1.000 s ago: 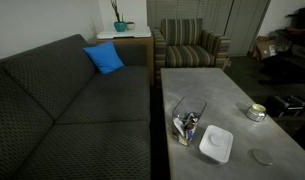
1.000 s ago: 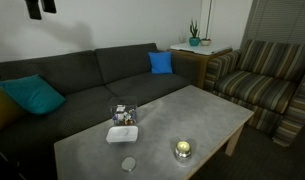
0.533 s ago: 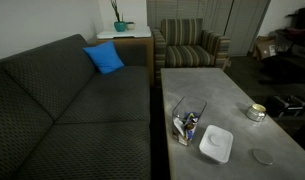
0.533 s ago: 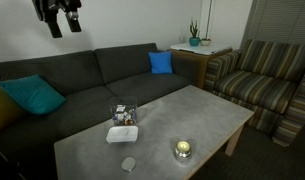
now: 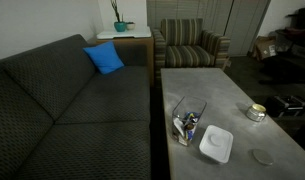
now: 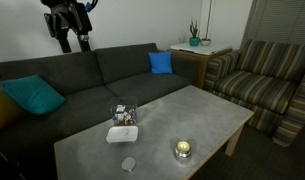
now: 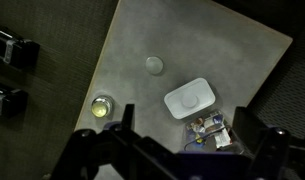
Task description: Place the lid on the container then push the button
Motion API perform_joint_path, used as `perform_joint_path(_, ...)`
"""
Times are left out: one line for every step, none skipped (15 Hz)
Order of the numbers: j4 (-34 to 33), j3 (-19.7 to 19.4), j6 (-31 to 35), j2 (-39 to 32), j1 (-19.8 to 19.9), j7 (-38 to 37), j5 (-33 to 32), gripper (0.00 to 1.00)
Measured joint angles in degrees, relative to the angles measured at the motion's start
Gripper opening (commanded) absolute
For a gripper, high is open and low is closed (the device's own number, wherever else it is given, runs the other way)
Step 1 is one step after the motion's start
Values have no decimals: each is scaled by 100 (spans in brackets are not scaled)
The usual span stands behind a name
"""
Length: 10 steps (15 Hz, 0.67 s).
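- Gripper: hangs high over the table, well apart from everything on the table. Its jaws are spread fully wide and hold nothing.
- Container: upright near the table edge that faces the sofa, top uncovered, with small colourful items inside.
- Lid: lies flat on the table, just beside the container on the side away from the sofa edge. Whether the two touch cannot be told.
- Grey disc and round metallic object: set apart from the lid, further into the tabletop.
- Open room: bare tabletop runs from the container towards the armchair.
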<state>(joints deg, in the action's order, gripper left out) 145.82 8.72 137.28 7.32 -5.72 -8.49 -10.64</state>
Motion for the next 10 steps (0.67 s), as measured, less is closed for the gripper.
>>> perform_joint_path(-6, 0, 0, 0, 0, 0, 0, 100)
perform_joint_path(-11, 0, 0, 0, 0, 0, 0, 100)
perform_joint_path(-11, 0, -2, 1, -2, -4, -1, 100)
perform_joint_path(-11, 0, -2, 1, -6, -17, -25, 100)
perform_joint_path(-11, 1, 0, 1, -7, -56, -70, 100)
perform_joint_path(-11, 1, 17, -6, -7, -76, -119, 100)
perform_joint_path(-10, 1, 94, -37, 1, -98, -203, 100)
perform_joint_path(-2, -4, 276, -107, 15, -124, -311, 100)
perform_joint_path(1, -16, 518, -222, 34, -155, -435, 100)
perform_joint_path(0, -37, 798, -376, 52, -196, -574, 100)
